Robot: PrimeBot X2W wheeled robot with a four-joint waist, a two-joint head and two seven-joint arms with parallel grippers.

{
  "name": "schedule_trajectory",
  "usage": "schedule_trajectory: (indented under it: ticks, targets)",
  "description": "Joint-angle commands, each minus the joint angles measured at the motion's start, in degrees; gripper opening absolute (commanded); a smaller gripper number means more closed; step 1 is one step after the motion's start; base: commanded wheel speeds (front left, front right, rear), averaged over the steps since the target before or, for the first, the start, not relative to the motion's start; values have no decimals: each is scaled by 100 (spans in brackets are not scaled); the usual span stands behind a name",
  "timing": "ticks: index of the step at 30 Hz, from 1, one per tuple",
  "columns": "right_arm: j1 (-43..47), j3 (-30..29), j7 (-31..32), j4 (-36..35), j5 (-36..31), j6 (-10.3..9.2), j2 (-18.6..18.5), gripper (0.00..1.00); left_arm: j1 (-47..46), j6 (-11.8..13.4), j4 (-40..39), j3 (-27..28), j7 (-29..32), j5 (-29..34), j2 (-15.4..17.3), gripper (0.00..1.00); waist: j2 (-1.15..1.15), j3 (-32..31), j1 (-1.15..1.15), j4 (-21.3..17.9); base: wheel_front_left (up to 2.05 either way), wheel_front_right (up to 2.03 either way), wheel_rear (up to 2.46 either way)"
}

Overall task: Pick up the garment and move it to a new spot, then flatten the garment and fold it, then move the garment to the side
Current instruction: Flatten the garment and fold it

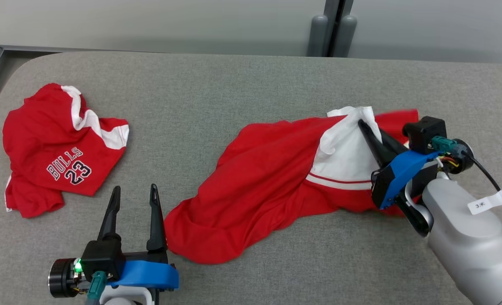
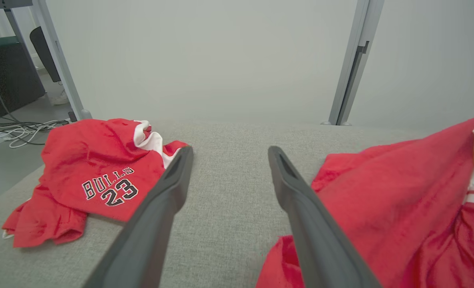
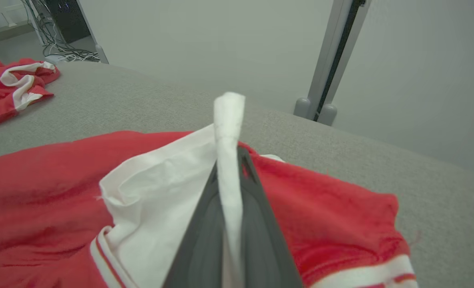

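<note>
A red garment point(image 1: 259, 182) with a white panel lies crumpled across the middle and right of the grey table point(image 1: 234, 84). My right gripper point(image 1: 363, 123) is shut on a pinched fold of its white cloth point(image 3: 229, 132), which sticks up between the two dark fingers point(image 3: 261, 236). That same garment point(image 2: 401, 208) fills the right side of the left wrist view. My left gripper point(image 1: 134, 192) stands open near the table's front edge, just left of the garment's lower corner, with nothing between its fingers point(image 2: 169, 192).
A second red garment point(image 1: 60, 148) printed BULLS 23 lies bunched at the table's left end, also point(image 2: 97, 176) ahead-left of my left gripper. A grey post point(image 1: 331, 29) stands behind the table's far edge. Bare table lies between the two garments.
</note>
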Motion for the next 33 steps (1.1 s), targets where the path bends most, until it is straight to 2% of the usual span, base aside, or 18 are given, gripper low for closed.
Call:
schedule_trajectory:
  ticks: [1, 7, 13, 23, 27, 28, 29, 30, 33]
  targets:
    - [-7, -68, -22, -81, -111, 1, -25, 0, -76, -2, 13, 19, -3, -18, -4, 100, -1, -33, -1, -29, 0, 0, 0]
    - [514, -234, -23, -664, -615, 1, 1, 0, 49, -30, 68, 69, -3, -50, -3, 100, -1, -253, -1, -149, 0, 0, 0]
    - [1631, -87, -23, -1536, -1095, 1, -94, 0, 231, -61, 93, 149, -3, -59, -3, 100, -1, -524, -1, -298, 0, 0, 0]
    - [3309, 20, -24, -2688, -1518, 1, -317, 0, 420, -120, 58, 240, -3, -59, -2, 100, -1, -667, -1, -468, 0, 0, 0]
    - [3777, 64, -23, -2821, -1610, 2, -306, 0, 410, -131, 60, 225, -3, -80, -3, 100, -1, -649, -1, -509, 0, 0, 0]
    - [3817, 29, -24, -2833, -1595, 0, -288, 13, 411, -137, 69, 218, -3, -85, -2, 100, -1, -646, -1, -520, 0, 0, 0]
    - [3848, -18, -24, -2867, -1564, 1, -265, 73, 409, -138, 77, 210, -3, -90, -3, 100, -1, -643, -1, -531, 0, 0, 0]
    - [3877, -80, -23, -2898, -1557, 1, -241, 100, 405, -138, 83, 208, -3, -91, -2, 100, -1, -642, -1, -542, 0, 0, 0]
    - [3971, -371, -24, -3123, -1556, 1, -165, 100, 423, -129, 78, 238, -3, -79, -2, 100, -1, -648, -1, -600, 0, 0, 0]
